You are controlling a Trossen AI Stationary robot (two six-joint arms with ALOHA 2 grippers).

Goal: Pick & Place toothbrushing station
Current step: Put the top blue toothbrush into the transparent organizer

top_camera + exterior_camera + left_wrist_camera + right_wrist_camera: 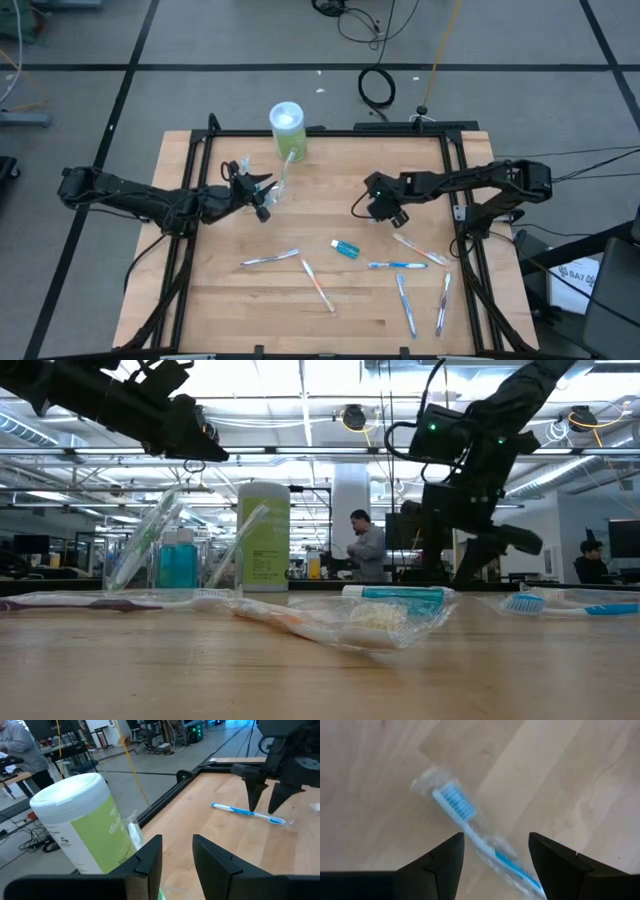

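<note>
While the right gripper (392, 214) hangs with its jaws wide and empty over a wrapped blue toothbrush (470, 822) on the wooden table (200, 300), the left gripper (262, 190) sits near the green container with a white lid (288, 130), beside the clear cup (175, 560), its jaws partly open with nothing visibly between them. Five more toothbrushes, among them an orange one (318, 286), lie scattered across the table's near half, with a small blue white-capped tube (345, 248) lying between them.
</note>
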